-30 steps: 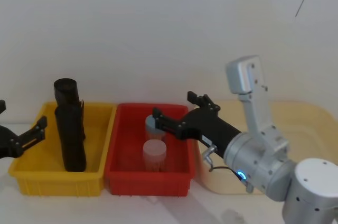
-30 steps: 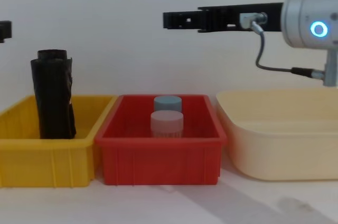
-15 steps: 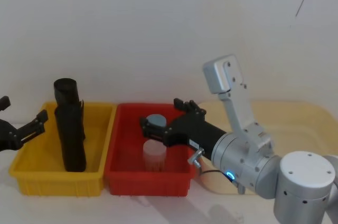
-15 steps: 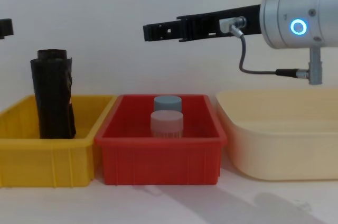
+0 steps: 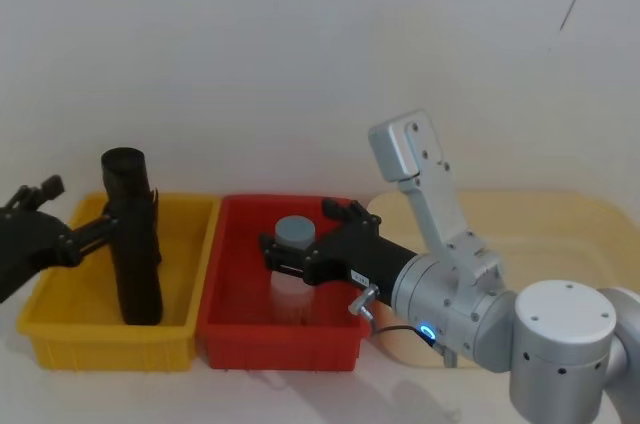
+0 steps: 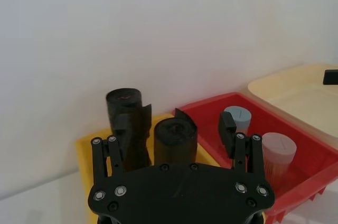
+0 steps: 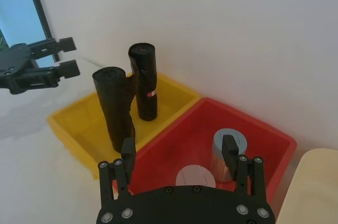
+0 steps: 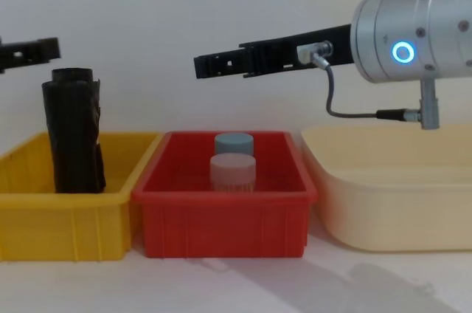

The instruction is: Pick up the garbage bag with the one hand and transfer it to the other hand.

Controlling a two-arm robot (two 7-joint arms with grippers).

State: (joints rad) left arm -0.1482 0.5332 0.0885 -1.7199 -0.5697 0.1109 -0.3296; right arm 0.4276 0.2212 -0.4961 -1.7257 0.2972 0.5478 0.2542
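Two black garbage bag rolls stand upright in the yellow bin (image 5: 100, 352). The front garbage bag (image 5: 137, 264) partly hides the rear one (image 5: 124, 170); the rear roll (image 7: 143, 78) carries a small red-white label. My left gripper (image 5: 75, 212) is open just left of the rolls at their upper part, not touching them; it sits at the left edge in the chest view (image 8: 29, 51). Its wrist view has both rolls (image 6: 174, 137) ahead between its fingers. My right gripper (image 5: 303, 229), on the blue-ringed arm (image 8: 403, 52), hangs open and empty above the red bin (image 8: 221, 228).
The red bin (image 5: 280, 344) holds a blue-lidded jar (image 8: 234, 143) and a pale-lidded jar (image 8: 233, 173) in front of it. A large cream tub (image 8: 391, 210) stands to the right. A white wall is close behind the bins.
My left gripper has come in from the left edge toward the rolls. My right gripper has swung left and a little lower over the red bin. The rolls have not moved.
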